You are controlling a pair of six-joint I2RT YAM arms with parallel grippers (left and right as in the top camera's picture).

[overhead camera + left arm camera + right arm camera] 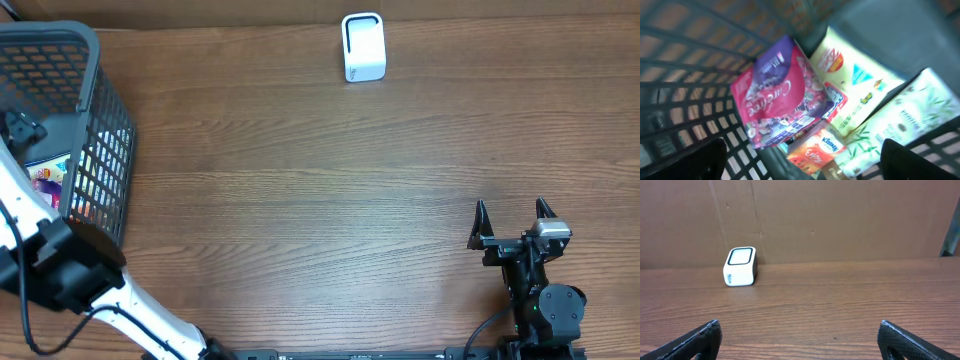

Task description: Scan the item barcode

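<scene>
Grey basket (108, 150) holds the packets (780, 95), so our left gripper (802, 152) hangs inside, spread and empty. Our right gripper (511, 211) sits open, facing the scanner (363, 46).

The brown wood-grain table (300, 200) looks smooth, with a soft sheen. The grey plastic mesh basket (112, 130) is matt. The pink-and-purple Carefree packet (780, 95) is glossy film. The small white plastic scanner box (363, 47) shines faintly, and the brown cardboard wall (840, 220) is dull.
</scene>
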